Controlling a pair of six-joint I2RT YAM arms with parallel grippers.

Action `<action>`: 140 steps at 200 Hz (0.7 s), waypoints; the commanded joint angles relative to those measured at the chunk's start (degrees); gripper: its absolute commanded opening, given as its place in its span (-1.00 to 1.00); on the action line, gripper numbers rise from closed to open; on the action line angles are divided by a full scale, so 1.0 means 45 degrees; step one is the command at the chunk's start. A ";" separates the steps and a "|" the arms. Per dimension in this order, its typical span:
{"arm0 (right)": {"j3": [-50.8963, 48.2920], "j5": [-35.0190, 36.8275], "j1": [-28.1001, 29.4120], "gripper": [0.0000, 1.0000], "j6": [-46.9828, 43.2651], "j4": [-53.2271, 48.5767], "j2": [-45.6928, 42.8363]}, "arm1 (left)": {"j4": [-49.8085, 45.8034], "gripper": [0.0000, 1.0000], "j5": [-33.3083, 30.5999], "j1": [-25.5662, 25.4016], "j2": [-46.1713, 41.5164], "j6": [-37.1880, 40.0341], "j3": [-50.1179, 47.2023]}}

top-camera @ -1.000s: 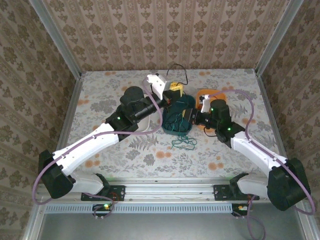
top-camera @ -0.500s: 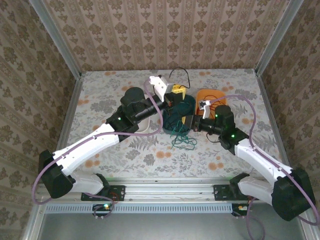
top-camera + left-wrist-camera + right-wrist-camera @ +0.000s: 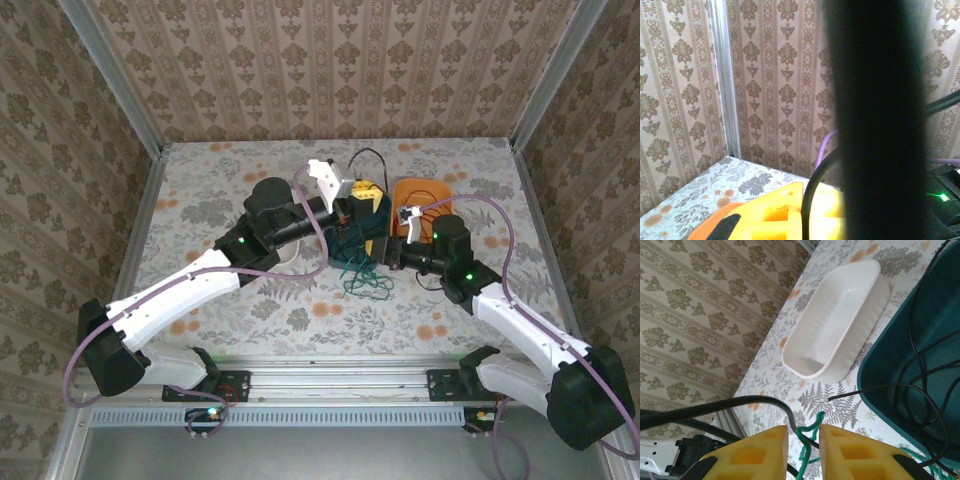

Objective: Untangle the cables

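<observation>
Cables [image 3: 352, 250] spill in a tangle from the teal tray [image 3: 940, 310] at mid-table, where we see both arms reaching in from either side. The green cable [image 3: 366, 284] trails off the tray's near edge onto the flowered table [image 3: 210, 190]. From the right wrist we see it rise through the narrow gap between the yellow fingers of the right gripper [image 3: 803, 434]. Those jaws stand slightly apart, and we cannot tell whether they pinch the strand. The black cable [image 3: 755, 398] curves past those fingers, and more black loops lie inside the teal tray. The left gripper [image 3: 350, 205] hangs over the tray's far side, jaws together; whether it holds a cable we cannot tell. A white tray [image 3: 840, 325] sits just left of the teal one, an orange tray [image 3: 418, 190] to its right.
</observation>
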 commanded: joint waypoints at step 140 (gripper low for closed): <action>-0.1091 0.1343 -0.0055 -1.00 0.0215 -0.0058 0.0344 | 0.1006 -1.00 0.0553 -0.0073 0.0299 0.0453 0.0346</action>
